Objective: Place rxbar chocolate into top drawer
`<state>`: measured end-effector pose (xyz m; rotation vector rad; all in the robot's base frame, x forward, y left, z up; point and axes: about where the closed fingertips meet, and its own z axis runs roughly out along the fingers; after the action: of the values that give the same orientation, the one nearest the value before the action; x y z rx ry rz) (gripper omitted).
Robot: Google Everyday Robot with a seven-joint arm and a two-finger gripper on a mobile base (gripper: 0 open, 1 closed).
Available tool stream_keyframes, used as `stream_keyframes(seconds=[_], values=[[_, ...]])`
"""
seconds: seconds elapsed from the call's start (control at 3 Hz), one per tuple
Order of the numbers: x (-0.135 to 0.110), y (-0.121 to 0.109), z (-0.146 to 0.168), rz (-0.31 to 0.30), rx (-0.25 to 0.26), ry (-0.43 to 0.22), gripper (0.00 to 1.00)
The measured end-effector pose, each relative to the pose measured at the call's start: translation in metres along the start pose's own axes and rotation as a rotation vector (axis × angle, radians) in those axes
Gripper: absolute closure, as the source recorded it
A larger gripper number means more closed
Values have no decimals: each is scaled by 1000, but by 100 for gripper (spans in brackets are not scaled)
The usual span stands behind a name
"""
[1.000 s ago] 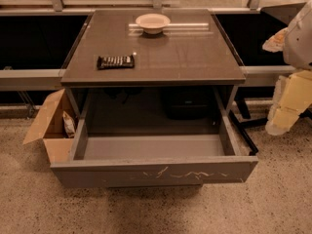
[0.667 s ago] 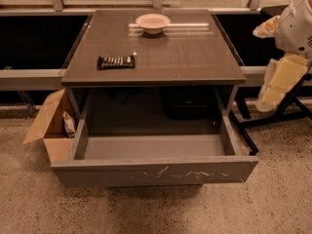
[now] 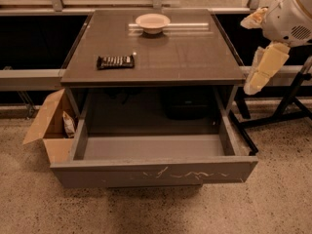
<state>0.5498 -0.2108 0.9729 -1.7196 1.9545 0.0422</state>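
The gripper (image 3: 263, 68) is seen at the right edge of the view, held in the air beside the right side of the cabinet (image 3: 195, 57) and off its top. It is carried by a white rounded arm section in the upper right corner, and a pale cream part hangs down from it towards the floor. Whether it is parted or closed cannot be made out. Nothing is seen held in it.

The chocolate bar (image 3: 115, 61) is laid flat on the cabinet top, near the front left corner, with its long side running roughly parallel to the front edge. Rows of light lettering are visible on its dark wrapper. It is well apart from the gripper.

The top drawer (image 3: 153, 172) is pulled out fully towards the camera, below the cabinet top. White scratches are shown on its grey front panel, and a black object is seen at the back right of its floor.

A pale round bowl (image 3: 152, 22) is placed near the back edge of the top, about mid-width, well apart from the bar.

A brown cardboard box (image 3: 48, 126) is set on the speckled floor (image 3: 282, 199) just beside the left side of the drawer, with its flaps open; a light snack packet (image 3: 69, 124) is seen inside it. A black stand (image 3: 287, 106) is positioned on the floor to the right, below the gripper.
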Motion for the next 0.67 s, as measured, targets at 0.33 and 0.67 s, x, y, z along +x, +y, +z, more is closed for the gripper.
stream_keyframes(seconds=[0.33, 0.67], values=[[-7, -7, 18, 5, 3, -29, 0], [-43, -34, 68, 26, 29, -115, 0]])
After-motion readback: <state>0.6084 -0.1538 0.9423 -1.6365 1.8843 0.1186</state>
